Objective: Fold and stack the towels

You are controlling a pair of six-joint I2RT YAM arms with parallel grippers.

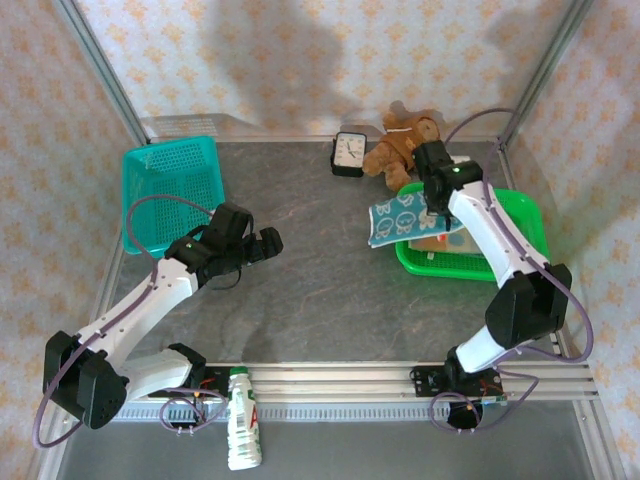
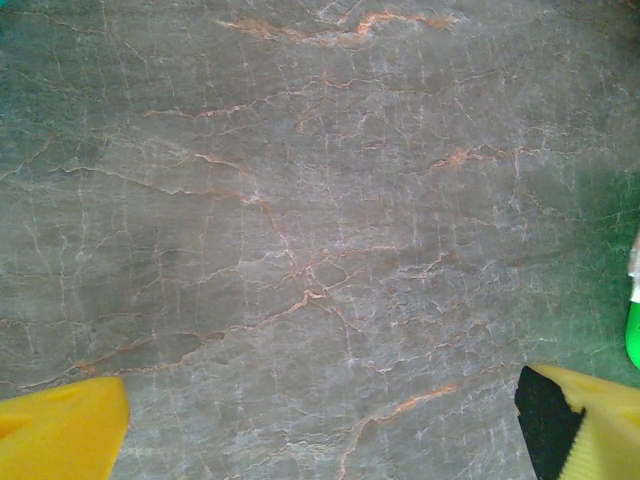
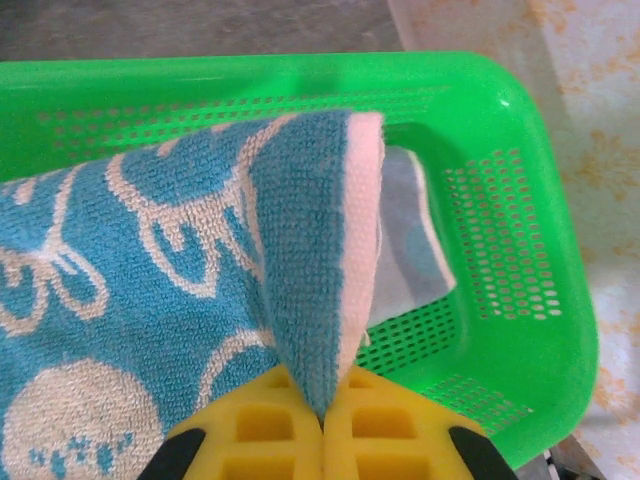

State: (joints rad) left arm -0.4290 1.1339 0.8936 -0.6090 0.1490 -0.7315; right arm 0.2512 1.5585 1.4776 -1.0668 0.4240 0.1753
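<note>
Terry cloth, blue with a cream print: in the top view the blue towel (image 1: pixel 398 220) lay over the left rim of the green basket (image 1: pixel 525 212) at the right of the frame, part of it hanging out toward the table (image 1: pixel 330 310). The right gripper (image 1: pixel 432 215) sat at its right edge. Other towels (image 1: pixel 437 243) lay in the basket beneath. The left gripper (image 1: pixel 265 243) was left of centre, well apart from any cloth. A teddy bear (image 1: pixel 400 140) and a clock (image 1: pixel 348 153) stood just above the basket.

Left wrist view: yellow fingers (image 2: pixel 60 430) stood wide apart in the lower corners, with nothing between them but bare table.

Right wrist view: the pads (image 3: pixel 270 440) were pressed together on a narrow pinch of one folded edge of the blue towel, above the basket.

Risks, as judged:
- The bite was small. The weight of the hanging cloth could pull it free on a lift.
- The trailing part could snag on the rim, tipping or dragging the basket.
- The towels underneath could be dragged out along with it.
- The bear and the clock stood close enough for a wide swing to knock them.
</note>
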